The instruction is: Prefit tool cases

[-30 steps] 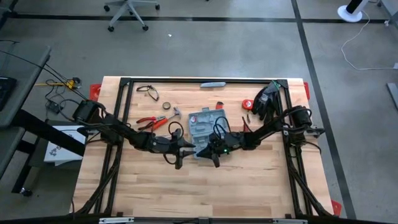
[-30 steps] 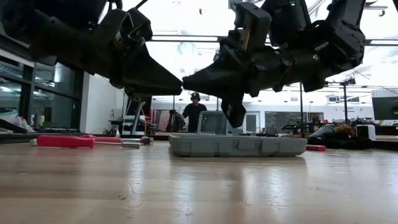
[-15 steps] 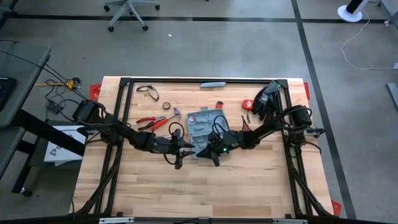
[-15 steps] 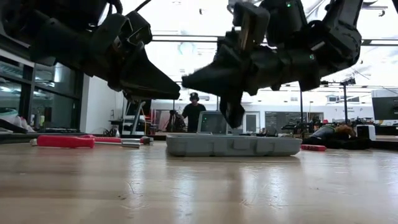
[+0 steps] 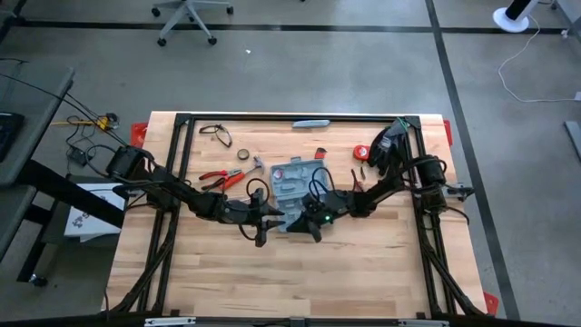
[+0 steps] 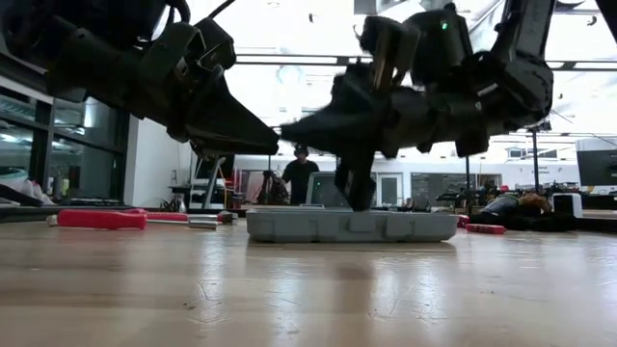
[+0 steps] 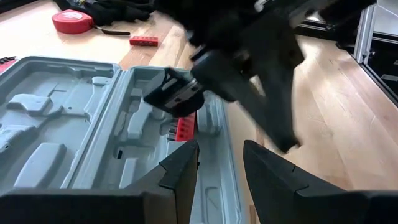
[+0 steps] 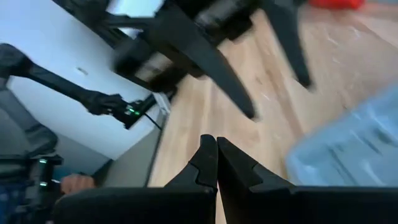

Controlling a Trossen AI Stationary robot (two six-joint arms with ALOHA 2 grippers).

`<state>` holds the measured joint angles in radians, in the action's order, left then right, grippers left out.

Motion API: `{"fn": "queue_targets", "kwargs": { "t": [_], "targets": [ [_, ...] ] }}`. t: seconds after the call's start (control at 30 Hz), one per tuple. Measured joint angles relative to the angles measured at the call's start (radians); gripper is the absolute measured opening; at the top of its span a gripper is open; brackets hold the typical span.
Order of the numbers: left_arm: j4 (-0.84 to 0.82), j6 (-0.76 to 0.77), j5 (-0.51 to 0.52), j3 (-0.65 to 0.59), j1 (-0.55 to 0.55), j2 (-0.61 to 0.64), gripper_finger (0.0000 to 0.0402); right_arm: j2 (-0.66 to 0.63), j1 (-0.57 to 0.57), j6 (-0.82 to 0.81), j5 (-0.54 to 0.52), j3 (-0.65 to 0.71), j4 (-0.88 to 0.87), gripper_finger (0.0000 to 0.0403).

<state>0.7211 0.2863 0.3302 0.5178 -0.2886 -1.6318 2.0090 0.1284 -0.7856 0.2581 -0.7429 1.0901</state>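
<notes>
Centrally on the wooden table [image 5: 363, 272] lies the open blue-grey plastic tool case [image 5: 298, 180]. Right gripper [image 5: 311, 227], fingers together, at its 6 o'clock edge; left gripper [image 5: 263, 229], fingers apart, at 8 o'clock.

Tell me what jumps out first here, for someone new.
The open blue-grey tool case at mid-table, lying flat with its moulded trays up. Both arms crowd its near edge: the right tool dips to the case's front rim, fingers shut in its wrist view, and the left tool hangs open beside it. Red-handled pliers lie left of the case.
</notes>
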Motion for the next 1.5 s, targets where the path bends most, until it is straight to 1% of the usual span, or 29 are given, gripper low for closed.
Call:
{"fn": "queue_targets", "kwargs": {
  "t": [0.13,0.33,0.43,0.53,0.67,0.77,0.9,1.0,1.07,1.23,1.4,1.5],
  "targets": [
    [0.0,0.0,0.0,0.0,0.0,0.0,0.0122,-0.025,0.003,0.024,0.002,-0.002,0.015,0.0],
    [-0.005,0.0,0.02,0.0,0.0,0.0,0.0122,0.007,0.002,0.051,-0.031,-0.005,-0.111,0.0],
    [-0.019,0.002,0.02,0.0,0.0,0.0,0.0122,0.021,-0.005,0.036,-0.006,-0.005,-0.093,0.0],
    [-0.028,0.017,0.02,0.0,0.0,0.0,0.0122,0.015,-0.005,0.019,0.012,-0.001,-0.033,0.0],
    [-0.03,0.018,0.022,0.0,0.0,0.0,0.0122,-0.027,-0.001,0.019,0.022,-0.002,0.013,0.0],
    [-0.03,0.018,0.029,0.0,0.0,0.0,0.0122,-0.033,0.01,0.031,0.021,-0.003,-0.004,0.0],
    [-0.03,0.018,0.043,0.0,0.0,0.0,0.0122,-0.006,0.021,0.055,0.004,-0.004,-0.095,0.0],
    [-0.033,0.018,0.048,0.0,0.0,0.0,0.0122,0.027,0.015,0.038,0.016,-0.007,-0.069,0.0],
    [-0.037,0.019,0.048,0.0,0.0,0.0,0.0122,0.028,0.009,0.035,0.032,-0.006,-0.056,0.0],
    [-0.044,0.026,0.049,0.0,0.0,0.0,0.0122,-0.029,0.002,0.066,0.045,0.0,-0.055,0.0],
    [-0.042,0.049,0.086,0.0,0.013,0.0,0.0122,-0.099,0.003,0.139,0.033,0.016,-0.145,0.0],
    [-0.042,0.069,0.083,0.0,0.044,0.0,0.0122,-0.11,0.006,0.165,0.033,0.027,-0.11,0.0]
  ]
}}
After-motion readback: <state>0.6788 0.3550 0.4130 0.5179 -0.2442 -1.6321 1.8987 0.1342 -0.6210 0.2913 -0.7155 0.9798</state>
